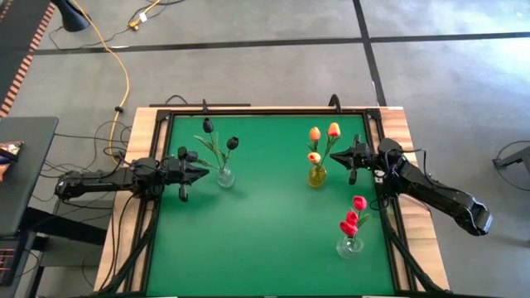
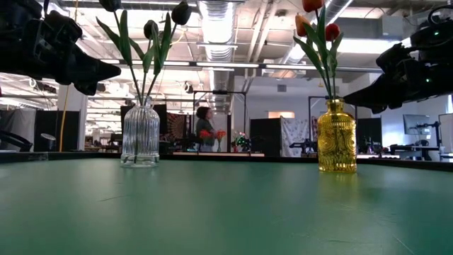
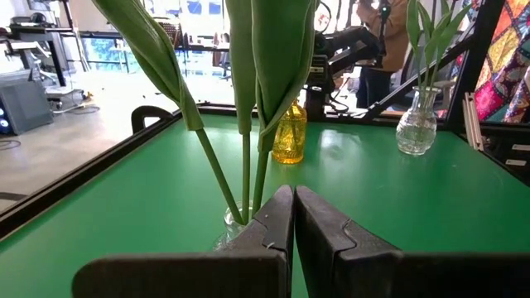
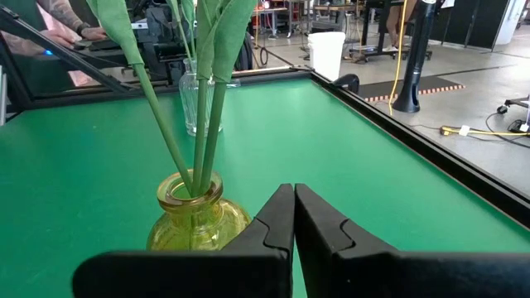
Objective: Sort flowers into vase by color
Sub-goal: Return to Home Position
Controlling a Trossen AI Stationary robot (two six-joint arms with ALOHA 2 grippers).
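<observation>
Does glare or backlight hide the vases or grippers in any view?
Low view: bright ceiling lights behind turn the left gripper and right gripper into dark silhouettes; the ribbed clear vase and yellow vase read plainly. High view: green mat evenly lit, no glare. Left wrist view: pale sheen on the mat beside the yellow vase.

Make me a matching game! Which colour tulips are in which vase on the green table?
Column one:
1. black tulips
2. orange tulips
3. red tulips

Column two:
A. yellow vase
B. clear vase on the right
C. clear vase on the left

Pairs: 1-C, 2-A, 3-B.
</observation>
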